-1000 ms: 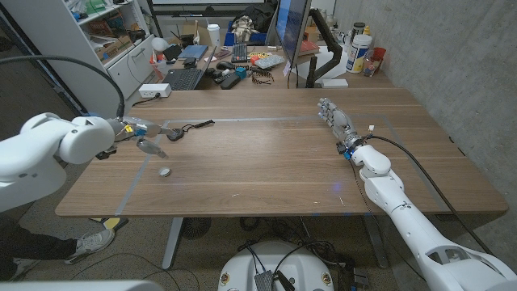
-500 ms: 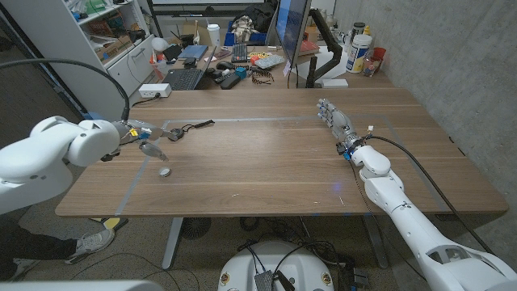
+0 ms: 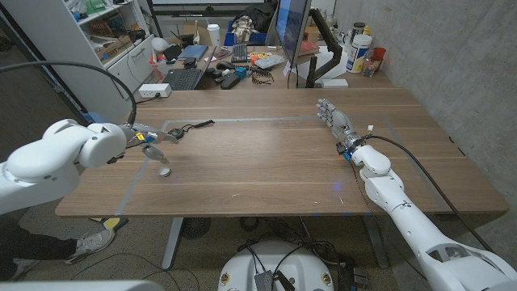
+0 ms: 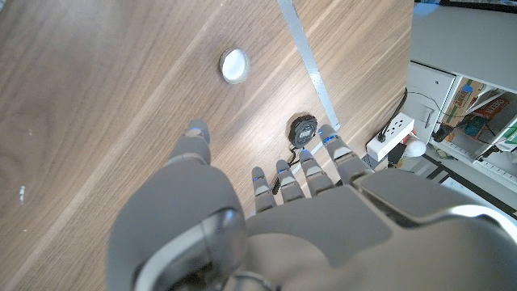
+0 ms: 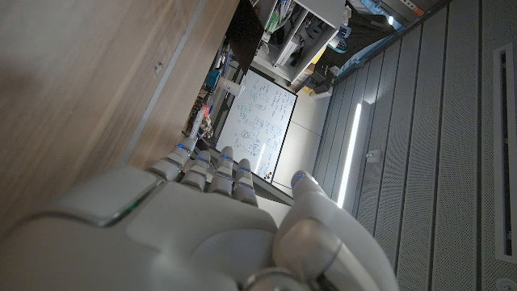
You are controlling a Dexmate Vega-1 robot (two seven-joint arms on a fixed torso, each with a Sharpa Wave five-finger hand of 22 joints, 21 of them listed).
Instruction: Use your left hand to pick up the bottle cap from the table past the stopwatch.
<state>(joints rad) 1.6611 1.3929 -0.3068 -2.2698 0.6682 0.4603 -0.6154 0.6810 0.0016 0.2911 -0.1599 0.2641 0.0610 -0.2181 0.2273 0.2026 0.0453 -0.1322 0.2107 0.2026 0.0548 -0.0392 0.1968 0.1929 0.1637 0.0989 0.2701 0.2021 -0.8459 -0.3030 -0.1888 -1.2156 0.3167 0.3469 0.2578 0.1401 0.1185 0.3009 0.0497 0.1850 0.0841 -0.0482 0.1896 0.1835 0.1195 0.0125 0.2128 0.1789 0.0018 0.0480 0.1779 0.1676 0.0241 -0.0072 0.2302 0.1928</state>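
Observation:
A small silver bottle cap (image 3: 165,171) (image 4: 234,65) lies on the wooden table (image 3: 275,162), on the near side of a black stopwatch (image 3: 177,132) (image 4: 305,129) with a dark strap. My left hand (image 3: 150,139) (image 4: 266,190) hovers just left of the stopwatch and behind the cap, fingers apart, holding nothing. In the left wrist view its fingertips reach toward the stopwatch and the cap sits a little off to the thumb's side. My right hand (image 3: 334,119) (image 5: 202,190) stands at the table's right side, fingers straight, empty.
A strip of pale tape (image 3: 242,120) runs across the table behind the stopwatch, and another strip (image 3: 136,179) runs toward the front edge. Beyond the far edge are a power strip (image 3: 153,90), a keyboard (image 3: 185,78) and a monitor (image 3: 292,32).
My left arm has swung to the right, carrying the left hand a little closer to the stopwatch. The cap, the stopwatch and the right hand have not moved.

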